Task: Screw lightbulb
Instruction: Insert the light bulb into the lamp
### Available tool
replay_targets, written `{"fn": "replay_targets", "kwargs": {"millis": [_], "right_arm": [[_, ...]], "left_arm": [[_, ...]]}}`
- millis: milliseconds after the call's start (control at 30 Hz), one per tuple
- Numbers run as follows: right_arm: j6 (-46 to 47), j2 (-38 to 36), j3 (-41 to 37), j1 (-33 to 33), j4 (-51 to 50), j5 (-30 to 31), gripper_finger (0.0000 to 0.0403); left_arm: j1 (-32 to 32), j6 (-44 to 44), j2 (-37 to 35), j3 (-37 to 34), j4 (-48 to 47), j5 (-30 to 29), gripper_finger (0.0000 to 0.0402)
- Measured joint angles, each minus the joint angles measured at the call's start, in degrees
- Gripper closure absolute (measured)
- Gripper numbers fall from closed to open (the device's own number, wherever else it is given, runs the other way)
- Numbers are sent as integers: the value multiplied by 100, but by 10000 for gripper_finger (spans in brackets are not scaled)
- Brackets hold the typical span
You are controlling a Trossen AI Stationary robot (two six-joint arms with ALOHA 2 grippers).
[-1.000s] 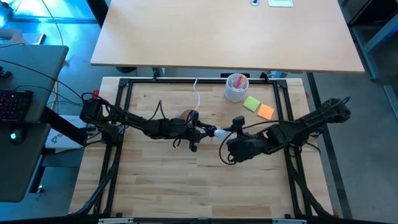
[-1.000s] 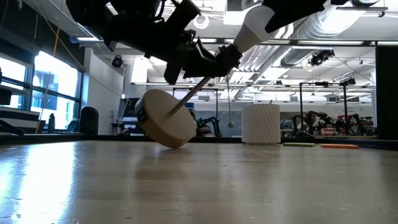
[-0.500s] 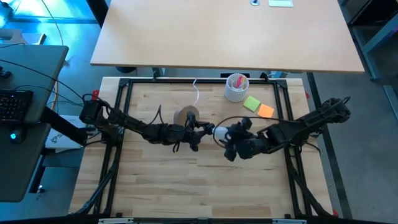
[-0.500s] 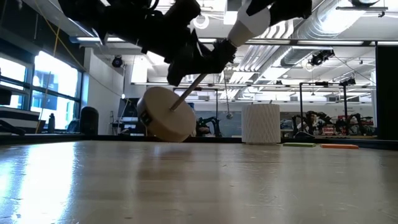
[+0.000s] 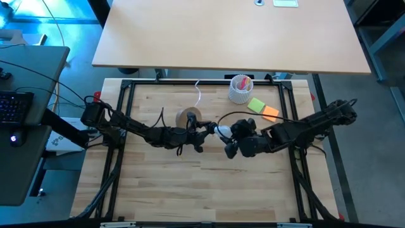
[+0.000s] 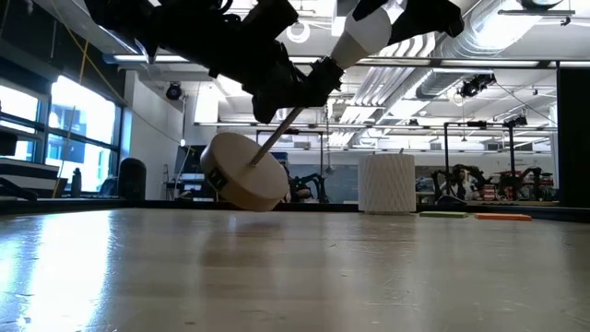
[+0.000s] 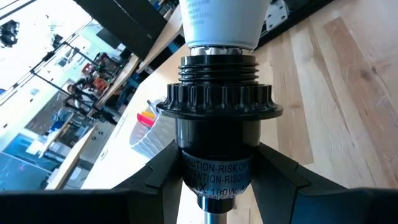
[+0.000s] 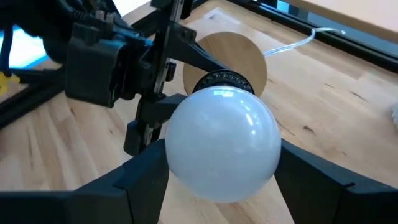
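The wooden table (image 5: 209,190) was the biggest thing, and both dark arms met over its middle. The round wooden stand (image 6: 243,171) was hanging tilted just off the table, with a thin metal rod (image 6: 274,144) going from it up to the black socket (image 7: 216,134). The left gripper (image 5: 201,135) was clamped on that socket, one finger on each side, and held it up in the air. The right gripper (image 8: 219,180) was opening around the lightbulb (image 8: 222,144), with its two fingers on either side of the round white part. The lightbulb's narrow end sat in the top of the socket, above the table. Farther back on the table stood a white cup (image 5: 240,90) with pink things inside, and near it lay a green note (image 5: 255,105) and an orange note (image 5: 270,113), touching each other.
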Motion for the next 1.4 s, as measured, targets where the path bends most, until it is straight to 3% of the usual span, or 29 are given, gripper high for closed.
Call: {"fn": "replay_targets", "kwargs": {"millis": [233,900,1033,1233,1400], "right_arm": [[-356,-154,0,-34,-16,-169,121],[-496,-290,0,-202,-1,-388,118],[31,-290,0,-307,28,-259,118],[957,-290,0,-450,33,79,118],[1256,-290,0,-584,270,-2,118]], "left_arm": [[4,-21,0,6,26,27,260],[11,-125,-9,17,-31,147,260],[14,-114,-9,17,76,40,260],[23,-47,-7,17,377,-664,260],[51,-62,-7,59,393,-771,260]]}}
